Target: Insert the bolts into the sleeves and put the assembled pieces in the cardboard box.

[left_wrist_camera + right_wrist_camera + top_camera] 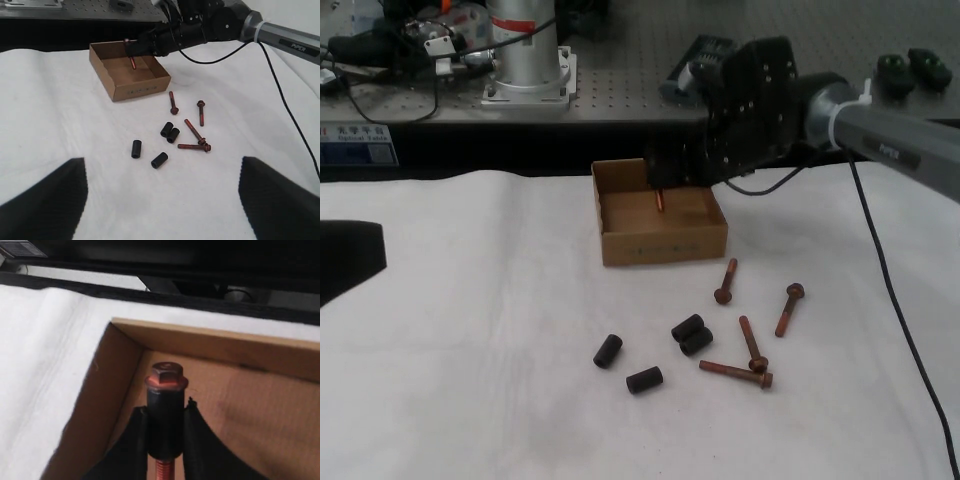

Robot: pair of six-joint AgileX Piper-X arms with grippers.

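Right end effector (165,410) clamped on sleeve (164,422), bolt (166,376) seated (head against sleeve end), over box (665,245) at upper-centre frame. Advise lowering near floor before release.

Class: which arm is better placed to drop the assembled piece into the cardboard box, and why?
Right. The right arm's fingers are shut on the assembled piece over the cardboard box; the left arm's fingers are open, off to the left, nearer the front.

Bare cloth (470,300) left of the cardboard box (665,246); loose bolts (750,342) and sleeves (608,350) near its front.
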